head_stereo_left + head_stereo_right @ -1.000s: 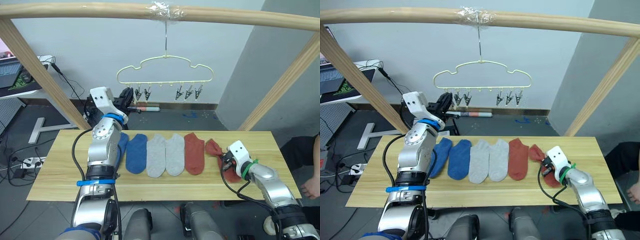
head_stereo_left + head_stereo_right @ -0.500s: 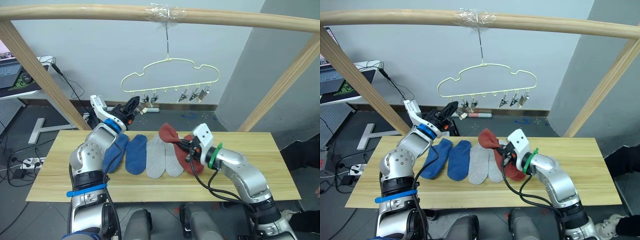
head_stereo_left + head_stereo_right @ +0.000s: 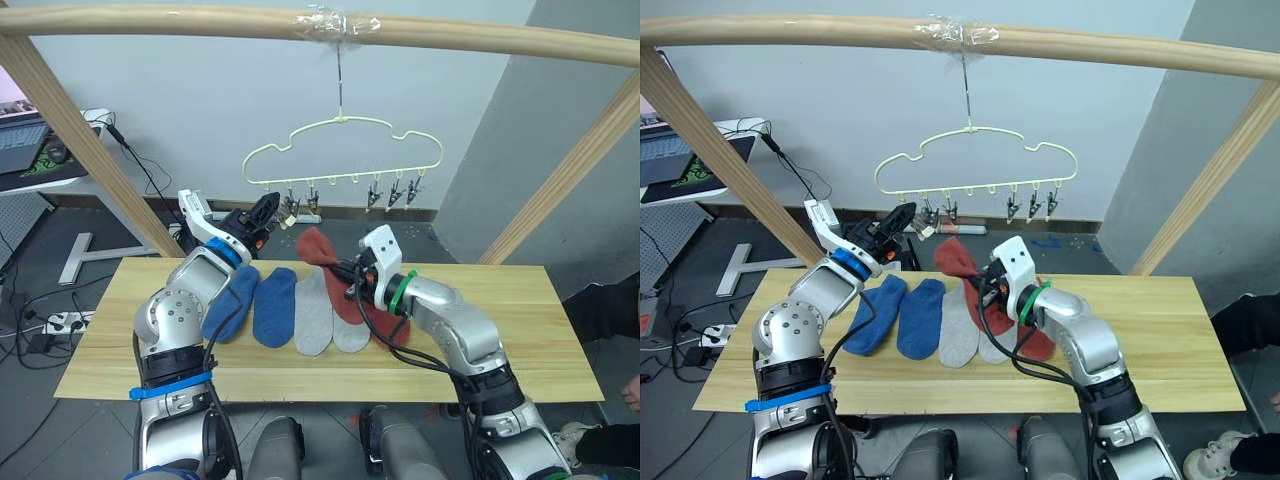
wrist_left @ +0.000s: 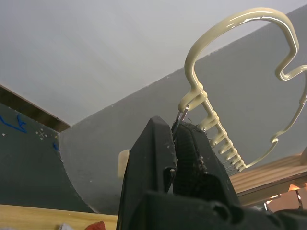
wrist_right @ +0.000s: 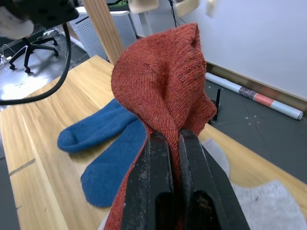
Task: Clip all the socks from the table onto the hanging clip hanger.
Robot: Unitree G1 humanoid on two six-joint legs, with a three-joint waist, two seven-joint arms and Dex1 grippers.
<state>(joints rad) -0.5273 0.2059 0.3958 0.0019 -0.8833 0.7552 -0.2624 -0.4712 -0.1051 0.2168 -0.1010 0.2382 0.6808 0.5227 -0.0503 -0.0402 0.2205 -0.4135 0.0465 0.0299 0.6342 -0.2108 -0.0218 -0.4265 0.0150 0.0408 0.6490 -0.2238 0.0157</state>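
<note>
The pale-yellow clip hanger (image 3: 345,120) hangs from the top pole, its clips in a row. My left gripper (image 3: 268,212) is raised at the leftmost clip (image 4: 183,113) and is shut on it. Just right of it and slightly lower, my right gripper (image 3: 350,276) is shut on a rust red sock (image 3: 316,250) held above the table (image 3: 520,320). On the table lie two blue socks (image 3: 228,300), two light grey socks (image 3: 312,312) and a second rust red sock (image 3: 388,326), partly under my right arm.
A round wooden pole (image 3: 200,20) spans the top, with slanted posts at the left (image 3: 80,150) and right (image 3: 570,170). A desk with a laptop (image 3: 25,150) stands far left. A person's dark clothing (image 3: 610,310) shows at the right edge.
My right gripper has carried the rust red sock from the table's right end up and left toward the hanger. My left gripper took hold of the leftmost clip, and the hanger swung.
</note>
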